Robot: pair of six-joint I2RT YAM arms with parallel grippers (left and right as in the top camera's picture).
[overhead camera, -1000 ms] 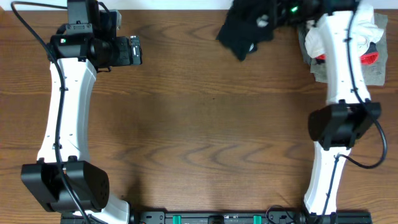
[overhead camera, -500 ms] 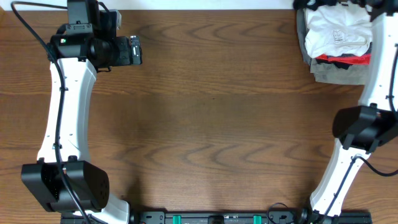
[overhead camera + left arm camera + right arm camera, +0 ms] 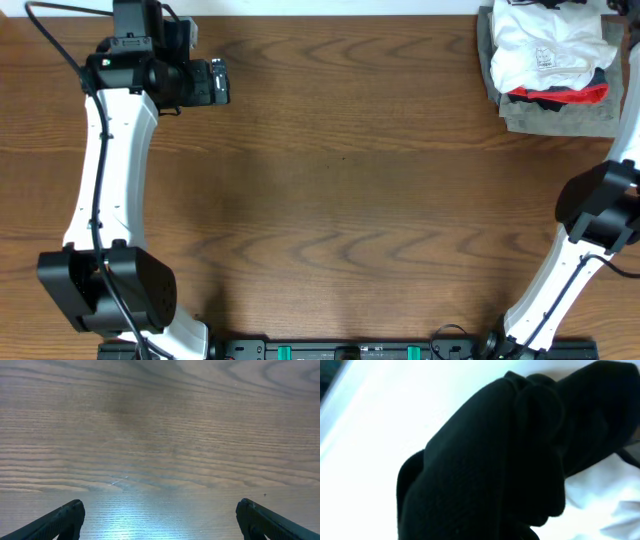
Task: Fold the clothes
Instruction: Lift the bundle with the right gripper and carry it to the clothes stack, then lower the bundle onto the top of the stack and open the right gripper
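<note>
The black T-shirt [image 3: 510, 460] fills the right wrist view as a bunched dark mass, hanging close to the camera in front of a bright white background. It covers my right gripper's fingers, and the fabric hangs from the jaw area. The right gripper is past the top right edge of the overhead view, where only a sliver of black [image 3: 540, 3] shows. My left gripper [image 3: 218, 82] is at the far left of the table, open and empty over bare wood [image 3: 160, 520].
A pile lies at the table's far right corner: a white garment with grey print [image 3: 545, 50], a red strip [image 3: 560, 94] and a grey folded garment [image 3: 560, 118] beneath. White cloth [image 3: 605, 505] shows under the shirt. The right arm's elbow [image 3: 600, 205] is at the right edge.
The right gripper has carried the black T-shirt from the back middle-right of the table to the right, out of the overhead view, and the pile is uncovered. The left arm has hardly moved.
</note>
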